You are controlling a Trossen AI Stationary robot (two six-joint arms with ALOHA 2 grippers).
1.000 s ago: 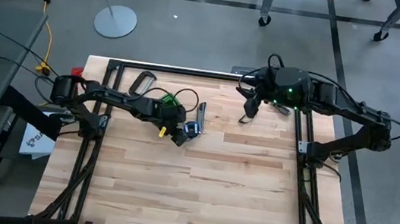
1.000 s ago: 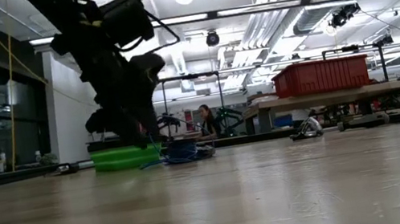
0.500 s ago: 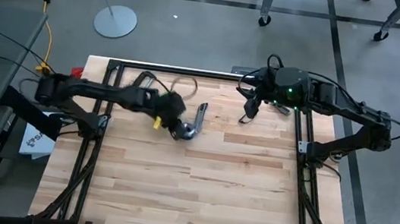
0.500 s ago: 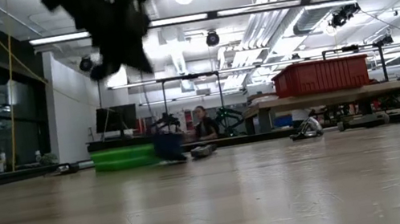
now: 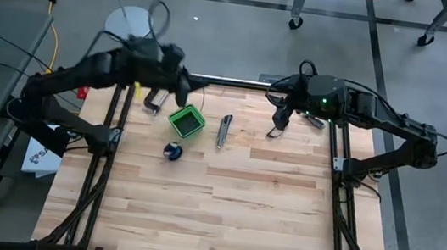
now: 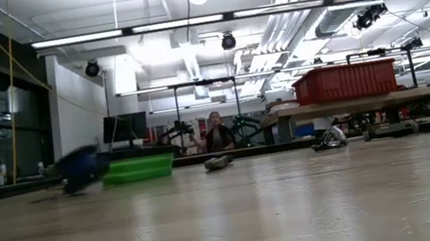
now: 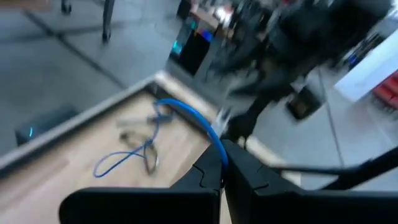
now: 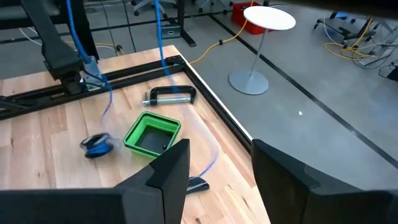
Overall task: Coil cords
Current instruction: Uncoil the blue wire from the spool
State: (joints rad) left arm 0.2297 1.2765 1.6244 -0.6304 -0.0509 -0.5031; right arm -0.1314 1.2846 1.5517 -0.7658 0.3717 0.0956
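The thin blue wire arcs out of my left gripper, which is shut on it and raised high over the table's far left. A slack loop of the wire lies on the wood. The small dark spool is moving near the green box; in the low view the spool is blurred. My right gripper hangs open above the far right of the table, touching nothing. My left gripper pinches the blue wire between its two shut fingers, a single strand. The wire rises out past the fingertips in an arc and then drops slack to the table. The gripper is well above the table.
A utility knife lies right of the green box, and a metal clamp lies by the far-left edge. A black frame borders the table. The near half of the tabletop is bare wood.
My left gripper has risen steeply from the table and gone toward the far left edge, tipping up from pointing down. It carries the blue wire up with it. The spool has moved from beside the knife toward the table's left, past the green box.
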